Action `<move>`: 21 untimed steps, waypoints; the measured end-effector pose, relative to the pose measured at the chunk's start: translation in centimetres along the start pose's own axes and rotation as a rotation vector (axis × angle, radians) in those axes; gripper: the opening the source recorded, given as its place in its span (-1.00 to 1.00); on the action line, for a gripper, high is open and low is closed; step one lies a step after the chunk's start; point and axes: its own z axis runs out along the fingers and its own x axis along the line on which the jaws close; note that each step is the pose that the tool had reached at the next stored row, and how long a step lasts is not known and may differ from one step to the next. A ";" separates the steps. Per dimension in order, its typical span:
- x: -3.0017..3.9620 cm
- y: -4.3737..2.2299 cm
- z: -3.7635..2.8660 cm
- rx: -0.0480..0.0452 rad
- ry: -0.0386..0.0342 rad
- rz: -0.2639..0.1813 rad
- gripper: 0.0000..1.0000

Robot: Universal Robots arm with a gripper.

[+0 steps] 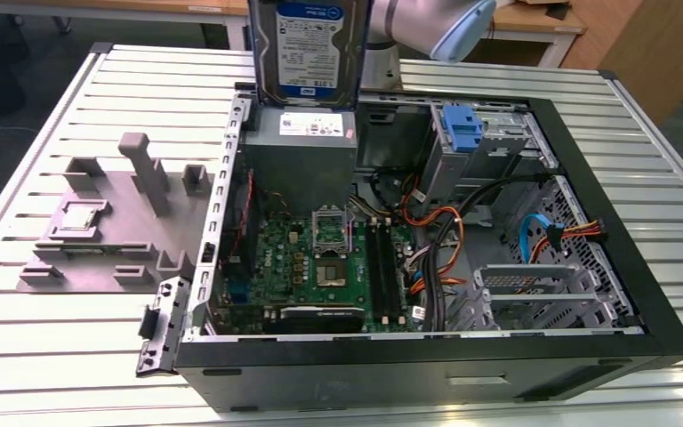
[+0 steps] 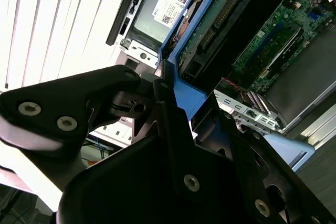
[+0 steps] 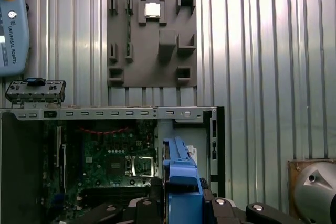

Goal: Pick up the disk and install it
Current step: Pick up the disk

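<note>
The disk hangs upright above the open computer case, over the grey power-supply box. Its blue-and-white label faces the exterior view, and its top runs out of that picture. In the first wrist view my gripper is shut on the disk, seen edge-on by its blue side rail, with black fingers on either side. In the second wrist view the black fingers clamp the blue rail of the disk, its circuit-board underside turned toward the case.
A blue plastic bracket sits in the drive cage at the case's far right corner. The motherboard and cables lie inside the case. A grey fixture plate rests on the slatted table at the exterior view's left. A teach pendant lies on the table.
</note>
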 end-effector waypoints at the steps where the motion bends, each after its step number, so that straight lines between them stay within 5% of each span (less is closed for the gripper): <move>1: -0.01 -0.15 -0.01 -0.0001 0.0001 0.000 -0.27; 6: 0.20 -0.31 -0.02 0.0000 0.0000 0.000 -0.27; 15: 2.11 -0.80 -0.14 0.0000 0.0011 0.000 -0.27; 21: 2.24 -2.62 -0.16 0.0000 0.0012 0.000 -0.27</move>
